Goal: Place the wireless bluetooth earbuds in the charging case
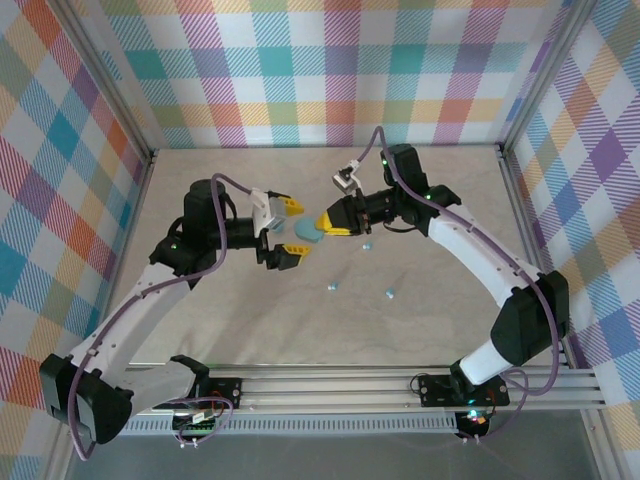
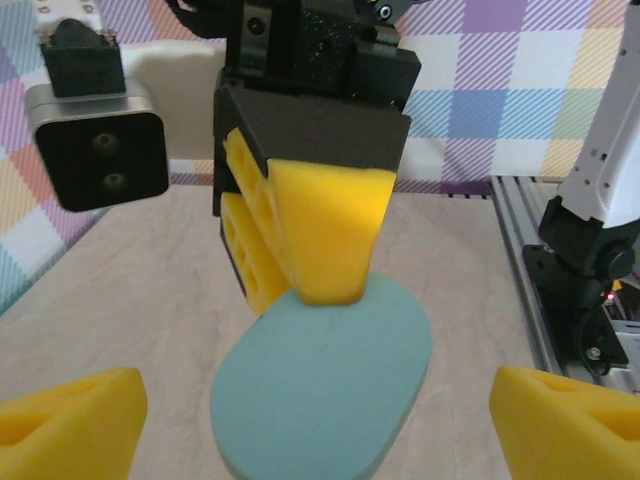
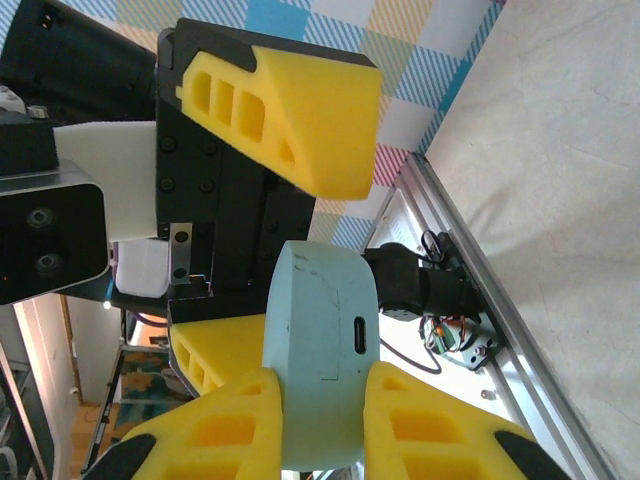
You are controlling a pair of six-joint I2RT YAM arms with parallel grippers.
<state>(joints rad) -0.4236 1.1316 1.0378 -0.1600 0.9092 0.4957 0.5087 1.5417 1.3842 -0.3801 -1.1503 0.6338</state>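
The teal oval charging case hangs closed above the table's middle, and my right gripper is shut on its far end. In the right wrist view the case stands on edge between my right gripper's yellow fingers, its charging port facing the camera. My left gripper is open, one finger on each side of the case without touching it. From the left wrist, the case lies between the wide-apart tips of the left gripper. Three tiny earbuds lie loose on the table.
A metal rail with both arm bases runs along the near edge. Plaid walls close off the back and sides. The right arm's base stands by the rail in the left wrist view.
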